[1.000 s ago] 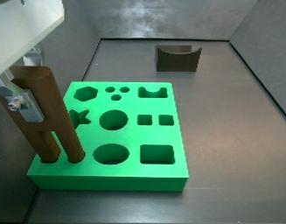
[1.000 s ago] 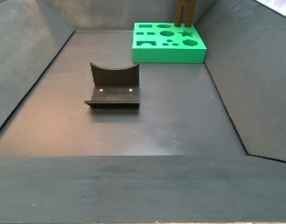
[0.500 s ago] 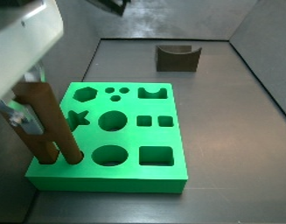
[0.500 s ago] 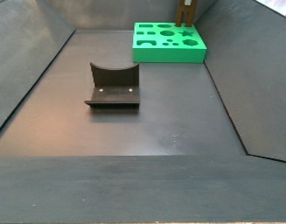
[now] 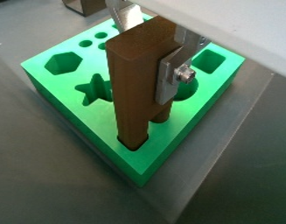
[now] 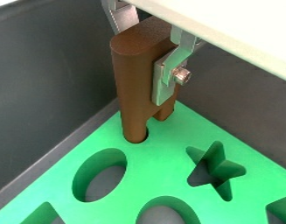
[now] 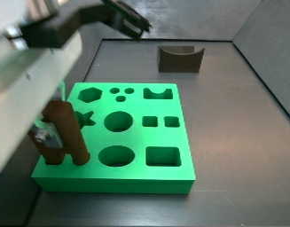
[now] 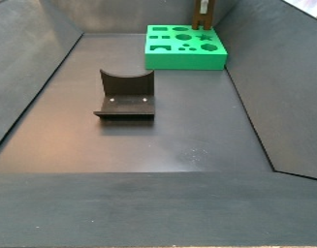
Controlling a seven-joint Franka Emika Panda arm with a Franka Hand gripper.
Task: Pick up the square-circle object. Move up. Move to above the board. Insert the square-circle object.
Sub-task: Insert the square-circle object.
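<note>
The square-circle object [image 5: 139, 83], a tall brown wooden piece with two legs, stands upright at the board's corner, also in a wrist view [image 6: 138, 79]. Its legs sit down inside two cutouts of the green board [image 5: 63, 83] [image 6: 169, 188]. My gripper [image 5: 148, 48] [image 6: 143, 48] is shut on the piece's upper part; one silver finger [image 5: 177, 70] presses its side. In a side view the piece [image 7: 64, 133] stands at the board's [image 7: 141, 182] left front, with the gripper [image 7: 46, 135] on it. In a side view [image 8: 201, 15] it rises at the board's [image 8: 187, 58] far right corner.
The dark fixture [image 7: 180, 58] [image 8: 124, 95] stands on the grey floor away from the board. Open cutouts lie beside the piece: a star [image 7: 78, 120], a hexagon [image 7: 88, 91], a large circle [image 7: 113, 157], a large square [image 7: 160, 158]. Bin walls surround the floor.
The gripper has moved straight down with the square-circle object. The legs have sunk deeper into the board's cutouts, so less of the piece stands above the board.
</note>
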